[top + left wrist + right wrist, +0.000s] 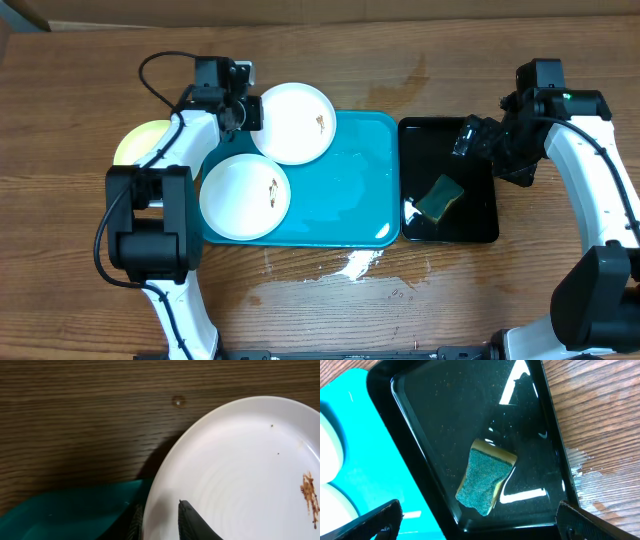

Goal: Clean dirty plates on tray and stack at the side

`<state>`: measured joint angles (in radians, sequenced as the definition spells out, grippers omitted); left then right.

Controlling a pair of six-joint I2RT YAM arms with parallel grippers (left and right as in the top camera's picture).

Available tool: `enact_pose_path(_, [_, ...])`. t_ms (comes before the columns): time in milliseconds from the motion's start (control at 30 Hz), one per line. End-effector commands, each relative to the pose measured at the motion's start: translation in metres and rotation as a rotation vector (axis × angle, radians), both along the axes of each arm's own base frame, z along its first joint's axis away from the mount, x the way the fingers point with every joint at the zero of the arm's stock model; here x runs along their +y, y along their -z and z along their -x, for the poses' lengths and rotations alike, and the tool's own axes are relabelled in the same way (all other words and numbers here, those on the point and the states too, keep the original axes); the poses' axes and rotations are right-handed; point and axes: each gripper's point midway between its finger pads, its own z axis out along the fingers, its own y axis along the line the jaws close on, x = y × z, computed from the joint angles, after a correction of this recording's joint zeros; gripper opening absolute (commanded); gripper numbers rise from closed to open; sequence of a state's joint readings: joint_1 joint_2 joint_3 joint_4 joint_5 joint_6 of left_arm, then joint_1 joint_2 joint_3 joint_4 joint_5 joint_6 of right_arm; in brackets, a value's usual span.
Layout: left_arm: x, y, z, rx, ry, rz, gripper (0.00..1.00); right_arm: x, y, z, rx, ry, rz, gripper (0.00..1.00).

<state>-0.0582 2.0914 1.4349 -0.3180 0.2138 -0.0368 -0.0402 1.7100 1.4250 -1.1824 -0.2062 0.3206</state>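
step in hand, most likely: taking hold of a first dirty plate for cleaning. left jaws set narrow astride the rim of the smeared white plate (240, 460), one finger on top, the other under the lip; cannot tell whether truly pinched or just short of it. bulk of that plate ahead of the left jaws, overhanging the rim of the turquoise tray (360, 200).

right jaws spread wide, grasping nothing, with the sponge (487, 477) below and between them in the black tray (435, 420).

next, probably: firm the pinch, lift level, drop the right jaws around the sponge, then bring sponge to smear.

counted:
- three plates: the one at the left jaws, a second white plate (245, 195) off to their side on the tray, also smeared, and a yellow-green plate (140, 145) behind them on the table (100, 70)
- one turquoise tray
- one black tray
- one sponge
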Motion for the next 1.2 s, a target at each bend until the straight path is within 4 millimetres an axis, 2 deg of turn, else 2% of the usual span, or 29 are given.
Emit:
enact_pose_path(0, [-0.030,0.005,0.004,0.008,0.073,0.013,0.26,0.000,-0.016,-0.006,-0.053,-0.004,-0.002,1.00])
enact_pose_path(367, [-0.097,0.007,0.025,0.026,0.207,0.010,0.27,0.000,-0.016,-0.006,-0.053,-0.004,-0.002,1.00])
enact_pose_path(567, [-0.122,0.012,0.042,0.061,0.262,-0.001,0.30,0.001,-0.016,-0.006,-0.053,-0.004,-0.003,1.00])
enact_pose_path(667, [-0.123,0.014,0.046,0.078,0.263,-0.017,0.32,0.000,-0.016,-0.006,-0.053,-0.004,-0.002,1.00])
enact_pose_path(867, [-0.113,0.011,0.050,0.104,0.233,-0.049,0.34,0.000,-0.016,-0.006,-0.053,-0.004,-0.002,1.00])
enact_pose_path(1000, [-0.113,0.012,0.062,0.154,0.224,-0.042,0.34,0.000,-0.016,-0.006,-0.053,-0.004,-0.002,1.00])
enact_pose_path(1067, [-0.117,0.015,0.075,0.204,0.242,-0.025,0.34,0.000,-0.016,-0.006,-0.053,-0.004,-0.002,1.00])
enact_pose_path(1133, [-0.114,0.018,0.082,0.239,0.239,-0.032,0.33,0.000,-0.016,-0.006,-0.053,-0.004,-0.002,1.00])
enact_pose_path(1167, [-0.111,0.021,0.088,0.267,0.235,-0.043,0.25,0.000,-0.016,-0.006,-0.053,-0.004,-0.002,1.00])
